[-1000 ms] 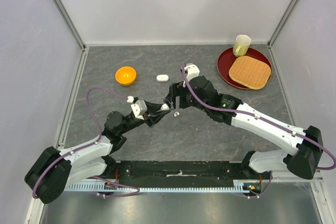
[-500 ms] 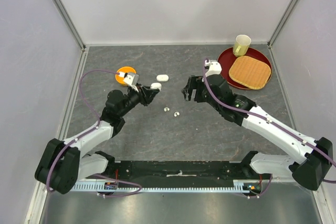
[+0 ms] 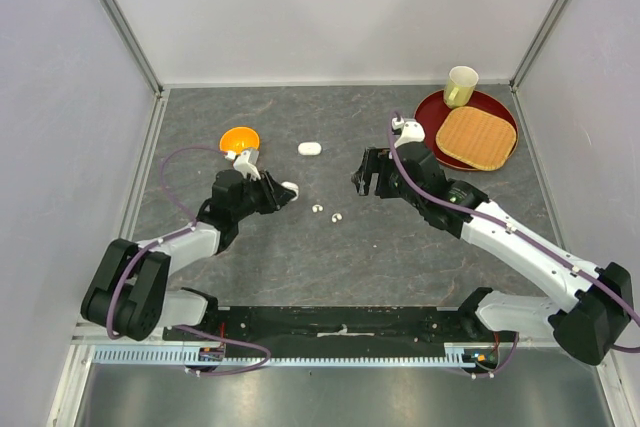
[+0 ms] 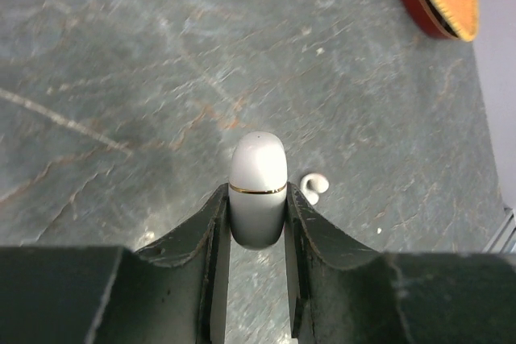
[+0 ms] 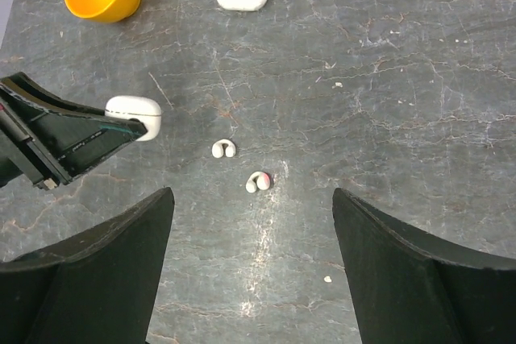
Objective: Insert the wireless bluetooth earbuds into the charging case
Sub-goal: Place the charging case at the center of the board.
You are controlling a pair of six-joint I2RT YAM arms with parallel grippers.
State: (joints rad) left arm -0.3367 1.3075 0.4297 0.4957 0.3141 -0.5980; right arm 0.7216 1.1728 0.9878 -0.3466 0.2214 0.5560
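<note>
— Grey veined tabletop (image 3: pixel 400 257) confirmed. Left gripper (image 4: pixel 258 199) status?
— We read it clamped on a white charging case (image 4: pixel 258 163). Right gripper (image 3: pixel 364 175): jaws spread, empty. Two earbuds (image 5: pixel 223 149) (image 5: pixel 258 181) lie loose, close together, on the tabletop between the grippers.

Bright, even overhead light; soft shadows; wrist views' near edges blurred.

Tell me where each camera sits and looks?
Top external: above and behind the arms, facing down at the table; both arms show.
Left wrist: on the left arm, facing past the left gripper, shut on a white case.
Right wrist: facing down through the open right gripper at two earbuds.
Shared: all three show that case.
</note>
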